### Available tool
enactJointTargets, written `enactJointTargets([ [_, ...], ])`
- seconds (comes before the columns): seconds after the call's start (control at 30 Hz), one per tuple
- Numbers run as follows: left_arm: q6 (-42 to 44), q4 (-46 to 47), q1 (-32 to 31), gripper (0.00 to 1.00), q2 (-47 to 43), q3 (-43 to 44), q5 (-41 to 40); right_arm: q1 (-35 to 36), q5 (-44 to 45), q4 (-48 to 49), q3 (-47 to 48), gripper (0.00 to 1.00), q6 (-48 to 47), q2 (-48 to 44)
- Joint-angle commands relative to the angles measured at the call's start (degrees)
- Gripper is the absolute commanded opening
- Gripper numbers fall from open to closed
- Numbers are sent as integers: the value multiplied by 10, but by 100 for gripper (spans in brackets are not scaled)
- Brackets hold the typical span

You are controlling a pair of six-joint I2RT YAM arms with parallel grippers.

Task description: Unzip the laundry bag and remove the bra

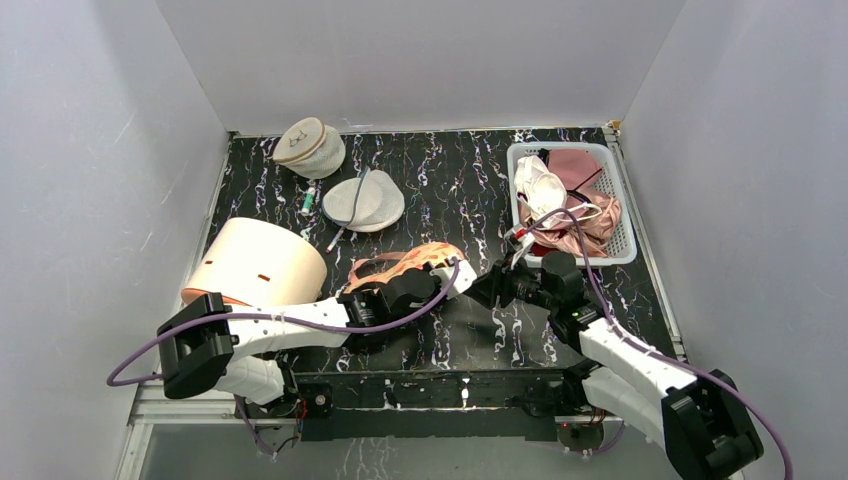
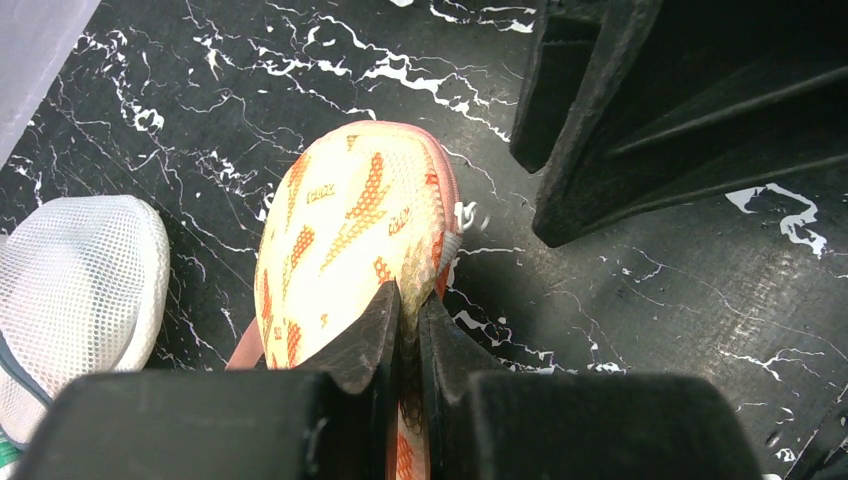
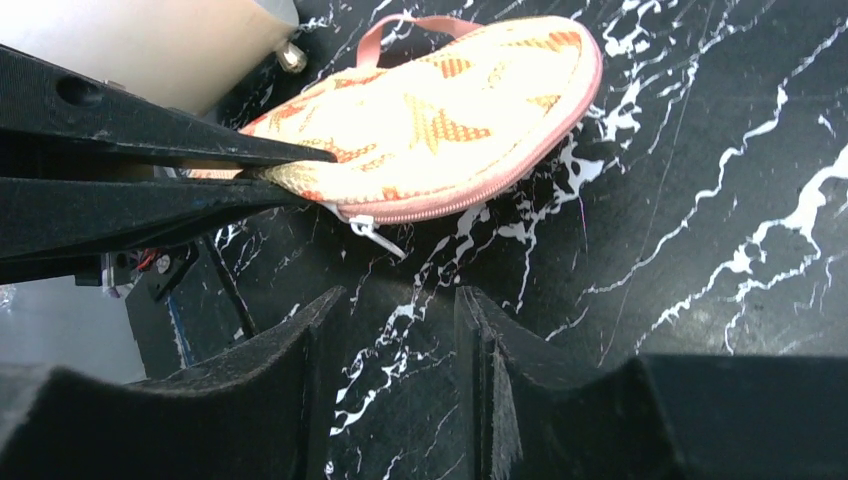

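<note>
From above, the laundry bag (image 1: 405, 264) is held up over the table (image 1: 450, 170) at its near middle, between the two arms. Far to the right, an off-white bra (image 1: 538, 188) sits on pink garments (image 1: 590, 225) in the basket (image 1: 560, 147). Both wrist cameras show the white zip pull (image 3: 372, 232), with the pink zip closed along the edge in view. The left gripper (image 2: 404, 305) is pinched tight on the bag's end. The right gripper (image 3: 400, 305) hangs just beside the pull, fingers apart, holding nothing.
</note>
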Motion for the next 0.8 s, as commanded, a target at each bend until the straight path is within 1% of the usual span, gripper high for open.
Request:
enactJointTargets([
  [0.0, -5, 22, 2, 0, -31, 14, -8, 1, -28, 113, 9, 42, 6, 29],
  [0.2, -7, 22, 2, 0, -34, 13, -5, 0, -45, 169, 16, 42, 11, 76],
  [0.4, -8, 21, 2, 0, -31, 14, -3, 0, -94, 199, 35, 40, 16, 122],
  [0.5, -9, 21, 2, 0, -33, 14, -2, 0, -97, 231, 30, 38, 31, 130],
  [0.57, -10, 21, 2, 0, -33, 14, 0, 1, -97, 231, 34, 38, 31, 134],
  [0.67, -12, 21, 2, 0, -36, 14, 1, 0, -89, 233, 38, 34, 31, 138],
  [0.77, -13, 21, 2, 0, -38, 13, 3, 0, -86, 242, 37, 32, 34, 141],
])
